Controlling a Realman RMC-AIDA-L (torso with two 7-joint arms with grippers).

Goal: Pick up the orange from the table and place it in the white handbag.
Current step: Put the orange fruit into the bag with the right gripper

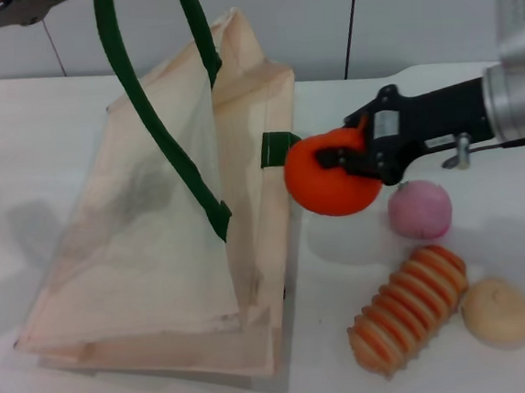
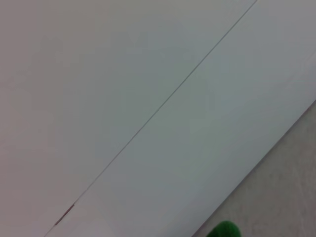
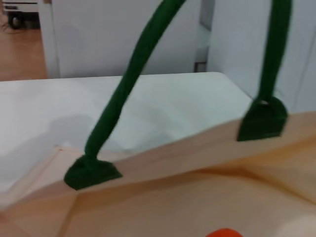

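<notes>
The orange [image 1: 322,191] is held off the white table [image 1: 19,144] in my right gripper [image 1: 337,158], which is shut on it. It hangs just beside the right edge of the white handbag [image 1: 157,252], level with its upper part. A sliver of the orange [image 3: 224,232] shows in the right wrist view, in front of the bag's cream rim [image 3: 197,158]. The bag's dark green handles [image 1: 144,106] are pulled taut upward and out of the picture. My left arm [image 1: 8,16] shows at the top left edge. A green bit of handle [image 2: 222,230] shows in the left wrist view.
On the table to the right of the bag lie a pink round fruit [image 1: 420,210], an orange-and-cream striped ridged oblong [image 1: 410,308] and a beige round fruit [image 1: 499,312]. A white panelled wall [image 1: 320,17] stands behind the table.
</notes>
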